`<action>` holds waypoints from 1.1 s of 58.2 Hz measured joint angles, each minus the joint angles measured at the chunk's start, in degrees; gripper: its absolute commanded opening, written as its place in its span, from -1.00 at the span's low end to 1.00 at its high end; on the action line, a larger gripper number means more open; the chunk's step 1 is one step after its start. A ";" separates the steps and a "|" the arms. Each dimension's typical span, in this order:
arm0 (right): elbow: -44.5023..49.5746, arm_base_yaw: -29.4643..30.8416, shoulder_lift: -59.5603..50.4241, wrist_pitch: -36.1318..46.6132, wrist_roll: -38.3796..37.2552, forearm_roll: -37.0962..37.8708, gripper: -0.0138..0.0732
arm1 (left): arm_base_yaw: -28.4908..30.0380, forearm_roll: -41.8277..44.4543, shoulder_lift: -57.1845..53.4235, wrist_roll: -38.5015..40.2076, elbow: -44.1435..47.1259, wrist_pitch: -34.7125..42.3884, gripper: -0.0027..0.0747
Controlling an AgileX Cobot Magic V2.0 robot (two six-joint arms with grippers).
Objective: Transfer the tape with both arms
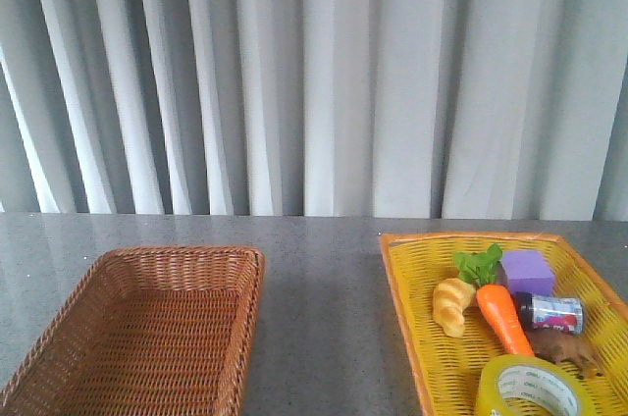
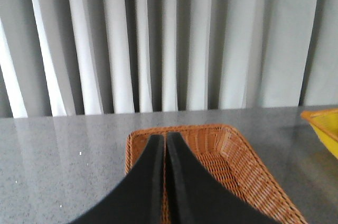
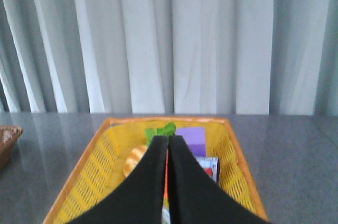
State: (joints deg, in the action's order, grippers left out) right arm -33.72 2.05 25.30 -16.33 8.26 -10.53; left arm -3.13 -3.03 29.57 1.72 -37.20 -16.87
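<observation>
On the grey table (image 1: 324, 279), two baskets sit well apart: a brown wicker basket (image 1: 147, 318) on the left, with nothing visible inside it, and a yellow basket (image 1: 412, 318) on the right that holds everything else. Neither arm shows in the front view; each appears only in its own wrist camera. The left gripper (image 2: 165, 145) has its jaws pressed together with nothing between them, and it points forward, level, from short of the brown basket. The right gripper (image 3: 168, 147) is likewise closed and empty, held level short of the yellow basket.

The tape (image 1: 535, 387) lies flat at the near end of the yellow basket, hole upward, partly cut off by the frame edge. Just beyond it lie an orange toy carrot (image 1: 502, 318) with green leaves, a small dark brown object (image 1: 569, 350) I cannot identify, a croissant-like bread piece (image 1: 451, 306), a purple block (image 1: 528, 271) and a small can (image 1: 551, 313).

The pickup has not begun, so the right arm probably goes first. To do it well, the jaws should spread before descending, then straddle one wall of the roll, one finger inside the core. The carrot tip and the brown object lie close to the roll, so a grasp on its near side seems safer, leaving the opposite wall free for the left arm to take.
</observation>
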 measured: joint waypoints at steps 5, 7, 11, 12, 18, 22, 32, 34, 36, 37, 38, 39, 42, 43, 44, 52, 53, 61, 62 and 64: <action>-1.30 0.00 4.59 -3.73 0.00 0.81 -0.70 | 0.00 0.06 3.18 0.00 -0.83 -1.19 -0.95; -1.41 0.00 6.51 -5.62 0.00 0.95 -0.70 | 0.00 0.06 4.20 0.00 -0.88 -1.72 -0.95; -1.41 0.00 9.52 -9.26 0.00 1.10 -0.70 | 0.00 0.06 5.94 0.00 -0.88 -3.20 -0.95; -1.41 0.00 10.07 -10.34 0.00 1.10 -0.70 | 0.00 0.06 6.43 0.00 -0.88 -3.64 -0.95; -1.41 0.00 13.93 -14.72 0.00 1.21 -0.70 | 0.00 0.06 8.39 0.00 -0.88 -5.05 -0.95; -1.41 0.00 15.85 -16.18 0.00 1.21 -0.70 | 0.00 0.06 8.88 0.00 -0.88 -5.43 -0.95; -1.41 0.00 18.15 -17.46 0.00 1.21 -0.69 | 0.00 0.06 8.99 0.00 -0.88 -7.18 -0.93; -1.41 0.00 18.36 -17.51 0.00 1.21 -0.67 | 0.00 0.06 8.98 0.00 -0.88 -8.16 -0.91; -1.41 0.00 18.53 -17.51 0.00 1.21 -0.63 | 0.00 0.06 9.06 0.00 -0.88 -9.17 -0.88; -1.41 0.00 18.59 -17.51 0.00 1.21 -0.60 | 0.00 0.06 9.19 -0.09 -0.88 -9.79 -0.85; -1.41 0.00 18.59 -17.51 0.00 1.22 -0.58 | 0.00 0.12 9.28 -0.28 -0.88 -10.15 -0.82; -1.41 0.00 18.64 -17.57 0.00 1.22 -0.54 | 0.00 0.11 9.44 -0.47 -0.88 -10.72 -0.78; -1.41 0.00 18.64 -17.63 0.00 1.28 -0.41 | 0.00 0.11 10.12 -1.20 -0.88 -12.08 -0.65; -1.41 0.00 18.64 -17.63 0.00 1.28 -0.37 | 0.00 0.11 10.37 -1.38 -0.88 -12.43 -0.59; -1.41 0.00 18.64 -17.69 0.05 1.28 -0.31 | 0.00 0.11 10.66 -1.72 -0.88 -12.94 -0.51; -1.41 0.00 18.64 -17.81 0.16 1.29 0.20 | 0.00 0.11 12.87 -2.46 -0.88 -14.41 0.04; -1.41 0.00 18.64 -17.81 0.16 1.34 0.28 | 0.00 0.11 13.04 -2.46 -0.88 -14.41 0.12; -1.41 0.00 18.64 -17.81 0.17 1.34 0.62 | 0.00 0.03 14.40 -2.52 -0.88 -14.54 0.48; -1.41 0.00 18.64 -17.81 0.17 1.34 0.64 | 0.00 -0.14 14.47 -2.52 -0.88 -14.60 0.50; -1.41 0.00 18.64 -17.81 0.17 1.34 0.66 | 0.00 -0.55 14.67 -2.52 -0.88 -14.67 0.53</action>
State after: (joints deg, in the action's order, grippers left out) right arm -35.14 2.05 43.93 -34.14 8.44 -9.20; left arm -3.13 -3.58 44.24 -0.80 -38.08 -31.54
